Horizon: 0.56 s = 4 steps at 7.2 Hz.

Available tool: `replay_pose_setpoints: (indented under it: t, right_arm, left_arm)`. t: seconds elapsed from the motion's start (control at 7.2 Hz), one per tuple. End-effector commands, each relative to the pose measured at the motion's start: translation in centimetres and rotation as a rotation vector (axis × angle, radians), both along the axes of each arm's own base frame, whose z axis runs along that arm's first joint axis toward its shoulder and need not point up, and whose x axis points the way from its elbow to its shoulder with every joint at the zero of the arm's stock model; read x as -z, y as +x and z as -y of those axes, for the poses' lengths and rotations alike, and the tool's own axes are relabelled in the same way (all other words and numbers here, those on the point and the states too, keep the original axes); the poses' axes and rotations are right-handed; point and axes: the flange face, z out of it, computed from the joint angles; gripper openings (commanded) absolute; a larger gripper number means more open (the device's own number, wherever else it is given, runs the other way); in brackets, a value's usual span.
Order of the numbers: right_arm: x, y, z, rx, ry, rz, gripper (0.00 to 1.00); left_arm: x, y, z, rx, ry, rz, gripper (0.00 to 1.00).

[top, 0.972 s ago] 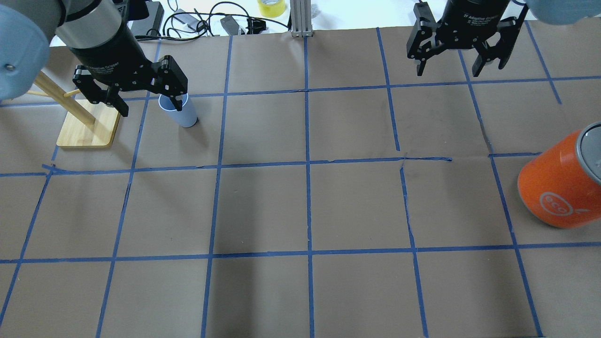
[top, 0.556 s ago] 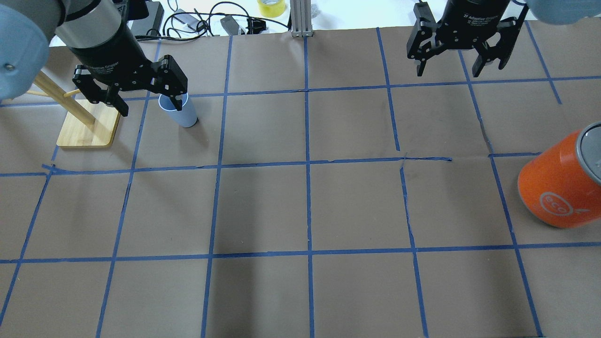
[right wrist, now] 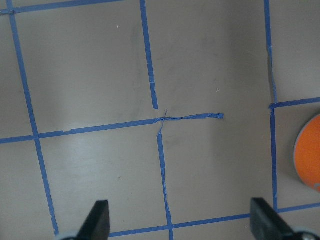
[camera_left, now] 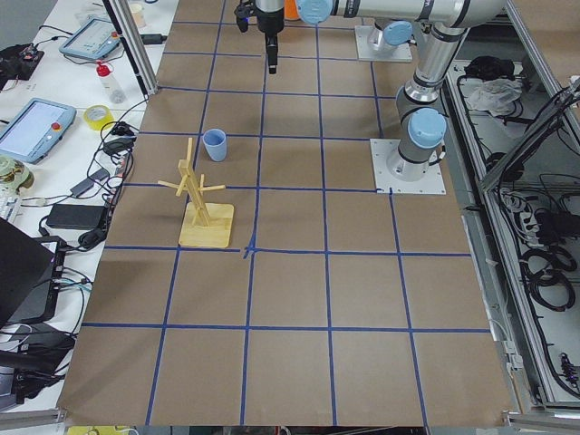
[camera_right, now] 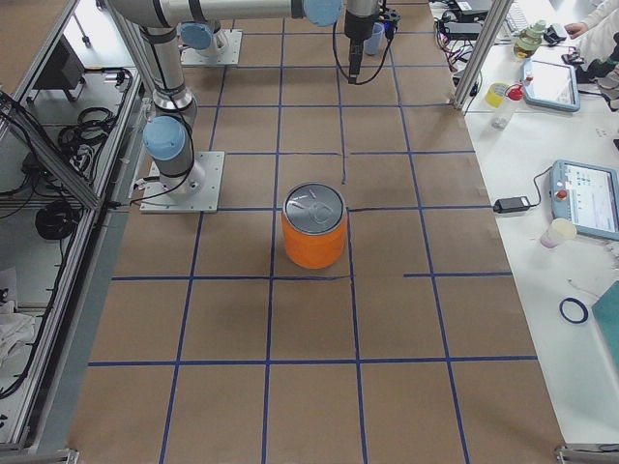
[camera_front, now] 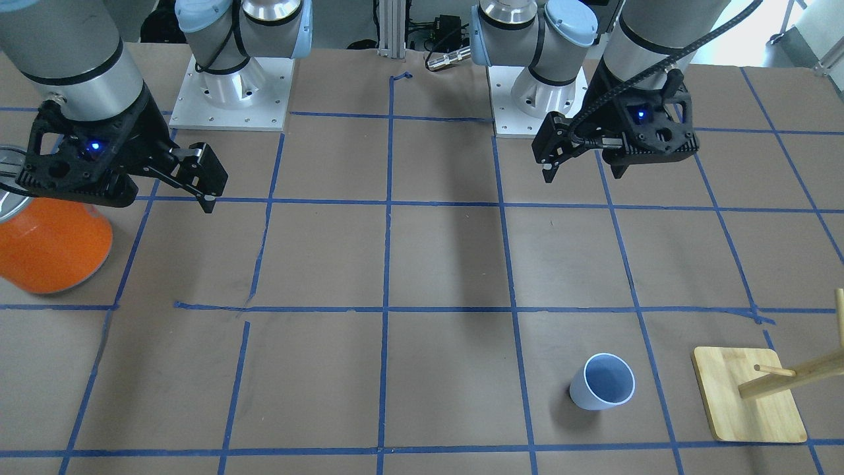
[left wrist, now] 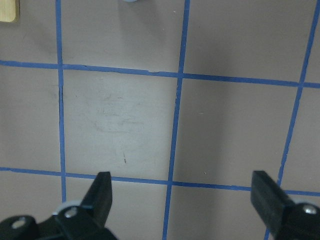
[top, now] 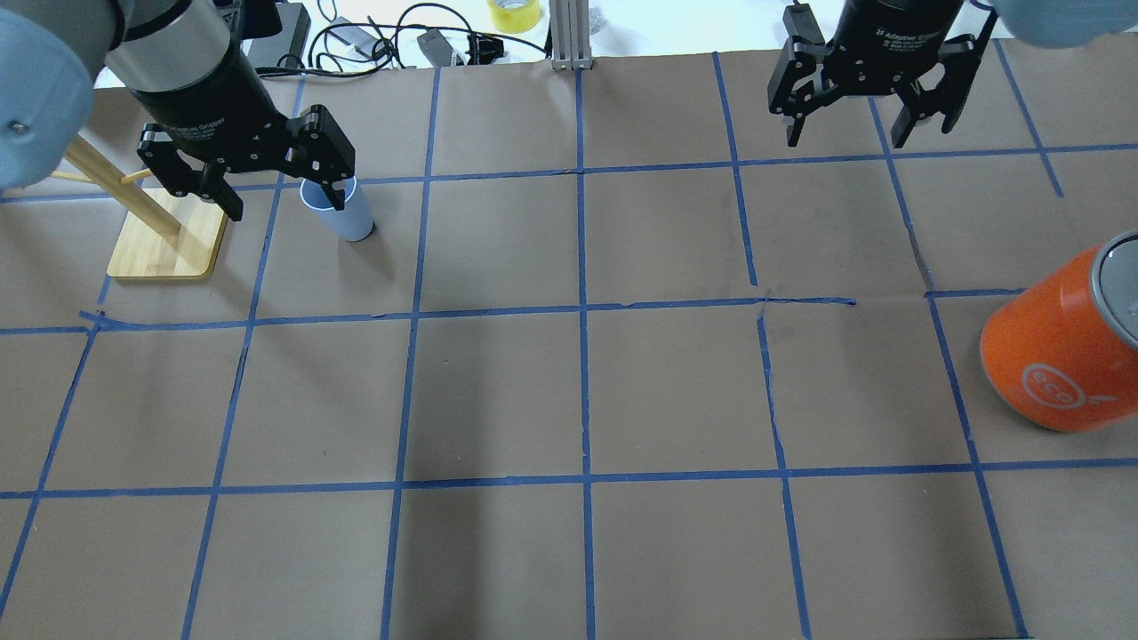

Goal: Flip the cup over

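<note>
The cup (camera_front: pixel 601 381) is a small pale lavender-blue tumbler. It stands upright on the table with its mouth up, beside the wooden stand. In the overhead view one finger of my left gripper overlaps the cup (top: pixel 348 218). Only a sliver of the cup (left wrist: pixel 131 1) shows at the top edge of the left wrist view. My left gripper (top: pixel 286 200) is open and empty. It hangs high above the table, on the robot's side of the cup (camera_left: pixel 214 143), and it also shows in the front view (camera_front: pixel 583 173). My right gripper (top: pixel 845 135) is open and empty, high over the far right squares.
A wooden peg stand (top: pixel 164 236) on a bamboo base stands just left of the cup. A large orange cylindrical container (top: pixel 1058 356) with a silver top stands at the right edge of the overhead view. Cables and a yellow tape roll (top: pixel 513 13) lie beyond the far edge.
</note>
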Motion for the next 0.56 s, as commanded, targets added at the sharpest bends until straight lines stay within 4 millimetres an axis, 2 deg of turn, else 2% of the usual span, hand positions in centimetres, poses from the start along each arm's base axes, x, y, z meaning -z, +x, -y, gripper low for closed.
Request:
replay_pose_setpoints:
  t: [0.0, 0.42]
  right_arm:
    - [0.0, 0.02, -0.01, 0.0, 0.0, 0.0, 1.0]
    - [-0.02, -0.07, 0.03, 0.0, -0.001, 0.0, 1.0]
  left_arm:
    - [0.21, 0.02, 0.16, 0.0, 0.003, 0.002, 1.0]
    - [0.04, 0.07, 0.56, -0.001, -0.003, -0.001, 1.0]
